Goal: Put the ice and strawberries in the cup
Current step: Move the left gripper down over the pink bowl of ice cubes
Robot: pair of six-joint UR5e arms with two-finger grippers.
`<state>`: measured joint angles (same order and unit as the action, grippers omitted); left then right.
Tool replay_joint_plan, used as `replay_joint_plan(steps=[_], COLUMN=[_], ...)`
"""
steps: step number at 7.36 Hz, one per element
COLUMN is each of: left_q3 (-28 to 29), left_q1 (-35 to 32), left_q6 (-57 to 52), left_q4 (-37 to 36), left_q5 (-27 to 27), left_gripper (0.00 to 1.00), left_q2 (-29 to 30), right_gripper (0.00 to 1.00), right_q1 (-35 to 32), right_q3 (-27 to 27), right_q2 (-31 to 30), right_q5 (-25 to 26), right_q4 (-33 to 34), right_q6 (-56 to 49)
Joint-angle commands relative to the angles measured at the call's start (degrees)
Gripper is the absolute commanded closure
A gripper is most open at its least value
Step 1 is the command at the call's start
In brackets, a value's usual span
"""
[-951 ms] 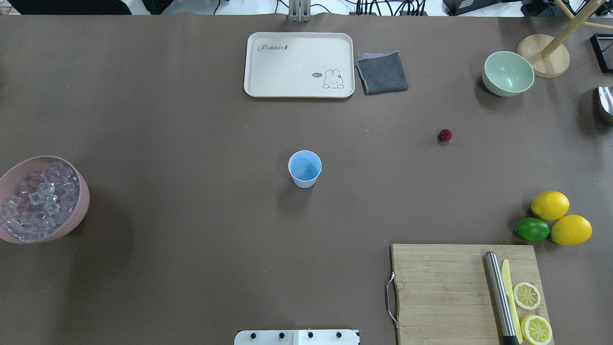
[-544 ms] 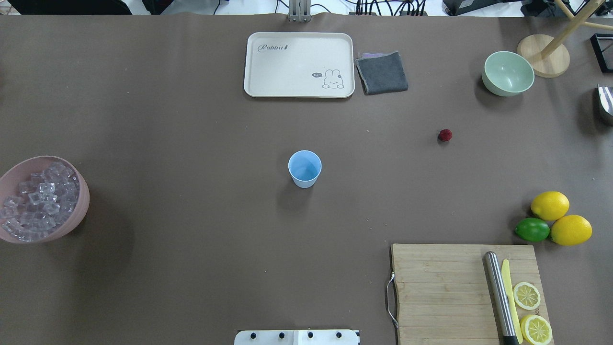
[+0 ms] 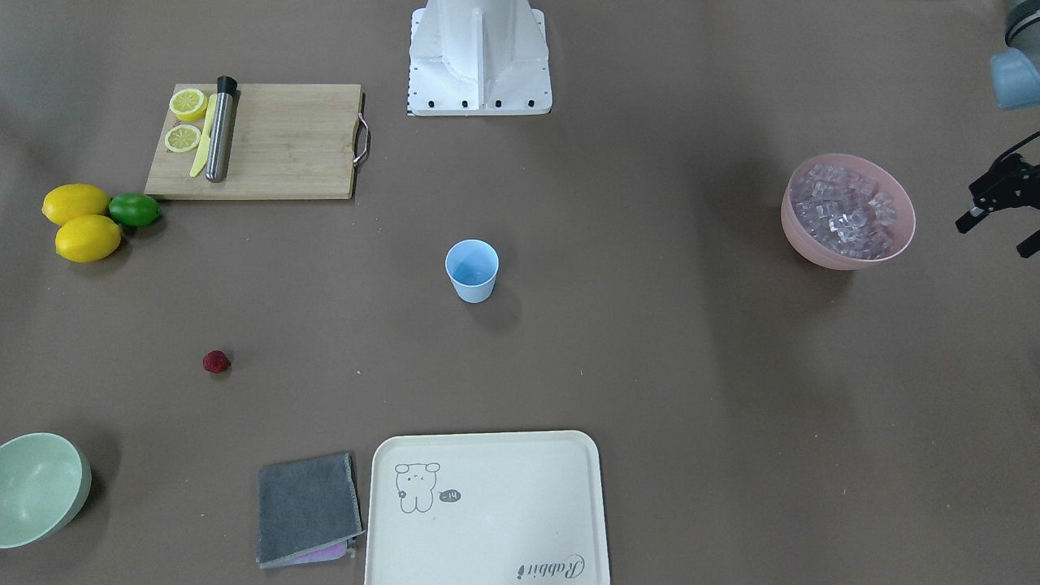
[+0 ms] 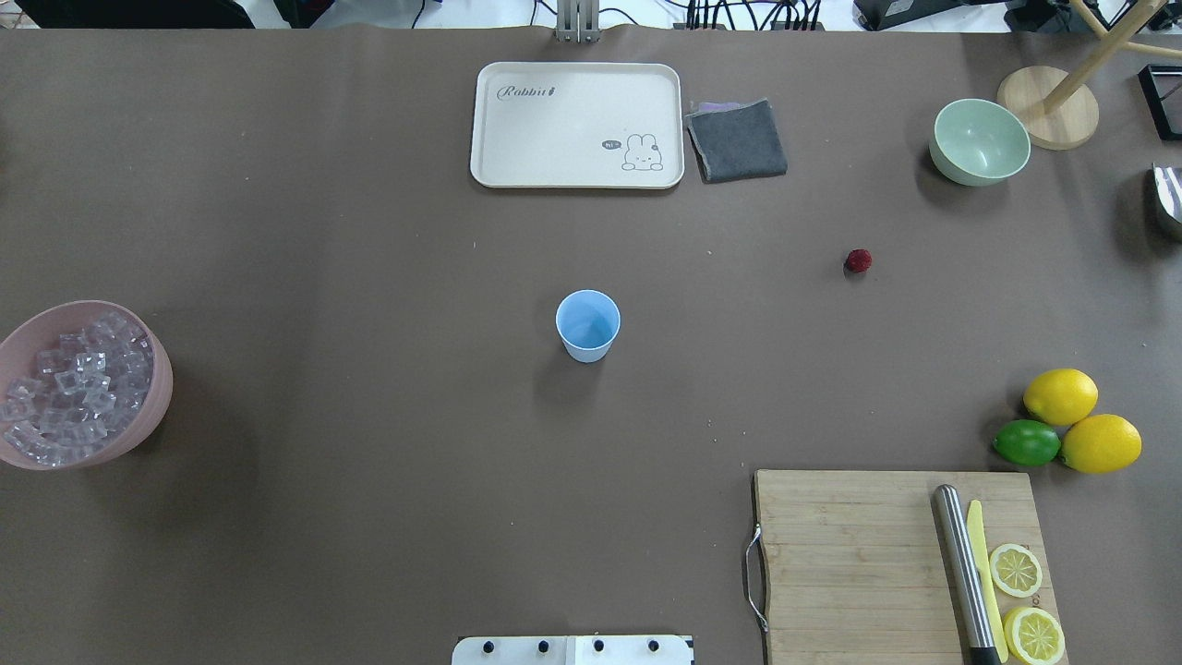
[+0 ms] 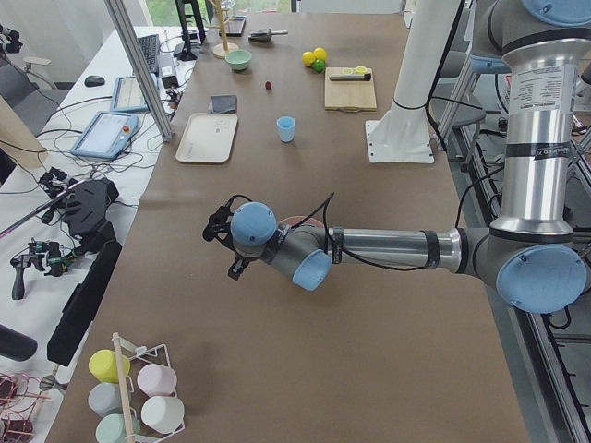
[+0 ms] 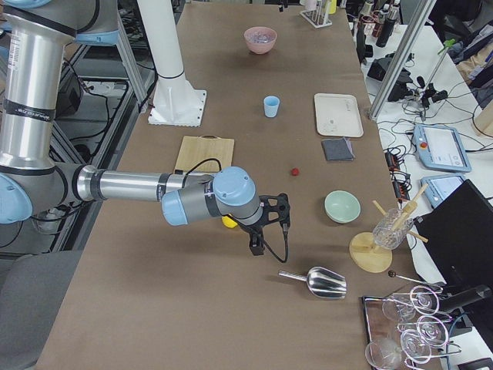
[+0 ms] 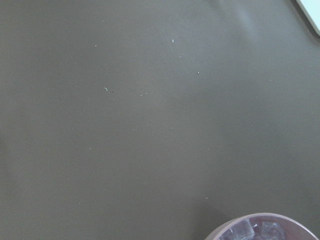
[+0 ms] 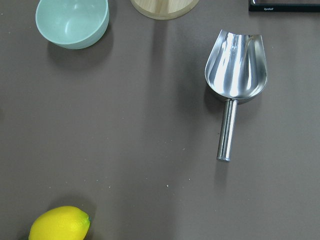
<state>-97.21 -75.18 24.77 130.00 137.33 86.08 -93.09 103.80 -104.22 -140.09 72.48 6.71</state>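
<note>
Bright, even light, soft shadows, sharp

Standing at the near end of the counter [image 5: 369, 360], I see the big left arm [image 5: 388, 247] stretch in from three o'clock, low over the brown top. Its blue-capped wrist points toward nine, with the black left tool [image 5: 226, 249] at its tip. A sliver of pink bowl [image 5: 303, 221] peeps out behind the wrist. Far up toward twelve the cup [image 5: 287, 128] stands upright, alone. The cream tray [image 5: 207, 138] lies at the cup's nine o'clock, the grey cloth [image 5: 223, 103] at ten, and the strawberry [image 5: 268, 86] at eleven, with the green bowl [image 5: 239, 60] beyond. The cutting board [image 5: 349, 92] lies at the cup's two o'clock, the lemons [image 5: 308, 57] at one and the white pedestal [image 5: 402, 138] at three
</note>
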Motion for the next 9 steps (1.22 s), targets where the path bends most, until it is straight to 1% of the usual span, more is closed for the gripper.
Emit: replay_joint_plan(steps=[1,2,4,5,6,8,9], left_q3=[-6.66,-7.81,-8.44,-8.61,-9.22,-8.97,-8.88], left_q1=[8.27,11.69,14.96,17.41,19.27,20.42,21.82], left_q6=[7.82,8.10,9.24,9.25,9.33,8.98,8.90], left_q4=[0.16,0.08,0.08,0.60,0.95,3.31,4.55], left_q5=[-9.24,-13.97,-15.60,-17.26,-17.79,-17.89,-17.97], left_gripper=[0.00,0.00,0.01,0.01,0.01,0.03,0.08], left_q2=[-3.54,-4.86,-5.40,-6.88,-7.50,-9.78,-10.75], right_gripper=[0.00,0.00,0.00,0.00,0.00,0.00,0.00], right_q1=[0.10,0.10,0.10,0.10,0.10,0.10,0.10], right_q3=[0.00,0.00,0.00,0.00,-0.09,-0.09,-0.18], right_q2=[-0.37,-0.46,-0.72,-0.63,-0.72,-0.72,-0.63], right_q5=[0.08,0.08,0.08,0.08,0.08,0.43,0.52], right_q4=[-0.41,-0.41,-0.41,-0.41,-0.41,-0.41,-0.32], right_q6=[0.05,0.05,0.05,0.05,0.05,0.05,0.05])
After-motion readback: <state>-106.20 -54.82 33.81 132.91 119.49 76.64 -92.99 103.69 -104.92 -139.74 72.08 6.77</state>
